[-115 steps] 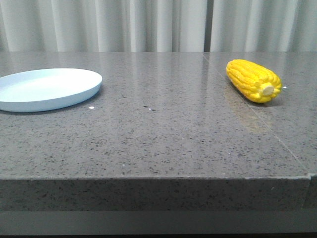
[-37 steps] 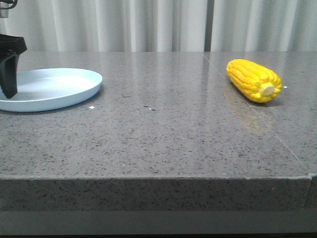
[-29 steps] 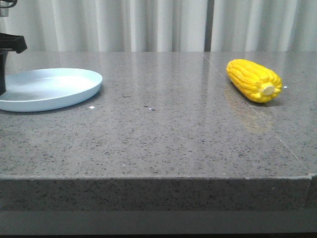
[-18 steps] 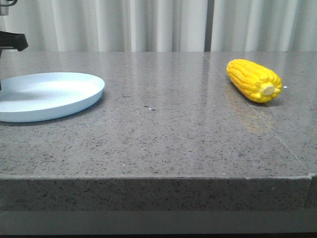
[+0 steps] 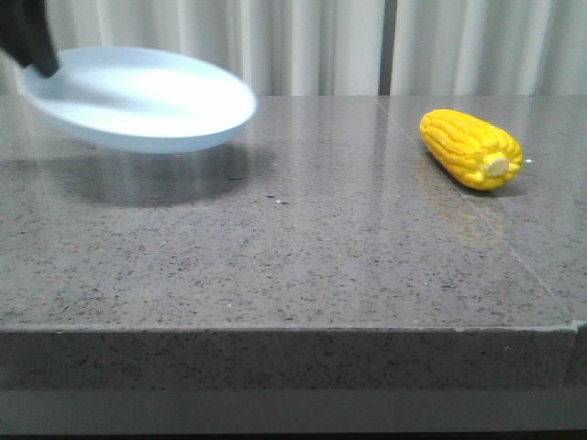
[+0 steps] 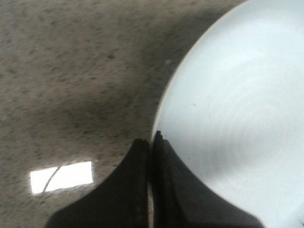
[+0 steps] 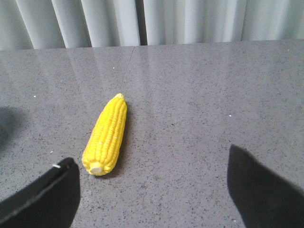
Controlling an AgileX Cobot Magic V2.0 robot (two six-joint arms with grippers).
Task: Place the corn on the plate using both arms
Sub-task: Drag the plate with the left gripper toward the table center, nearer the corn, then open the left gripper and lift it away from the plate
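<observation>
Front view shows the plate [image 5: 138, 99] raised clear of the bench [image 5: 293, 266], tilted, with its shadow on the surface beneath; the left end effector [image 5: 27, 37] is visible only as a dark shape at the plate's far-left rim. Left wrist view confirms the grip: the left end effector [image 6: 151, 147] has its fingers [image 6: 137, 190] pressed together on the plate rim, one above and one below. The corn [image 5: 470, 148] lies on its side on the bench, well apart from the plate, stub end toward the camera. Right wrist view shows the right end effector [image 7: 152, 190] spread wide and empty, with the corn [image 7: 106, 135] ahead of it and nearer one finger. Handling estimate: the corn appears rigid and light, with a ribbed kernel surface giving fair friction; being round and tapered, it may roll. Recommended grasp is across the thick mid-section, jaws perpendicular to the long axis. The plate, held at one edge only, may sag or slip under added load.
</observation>
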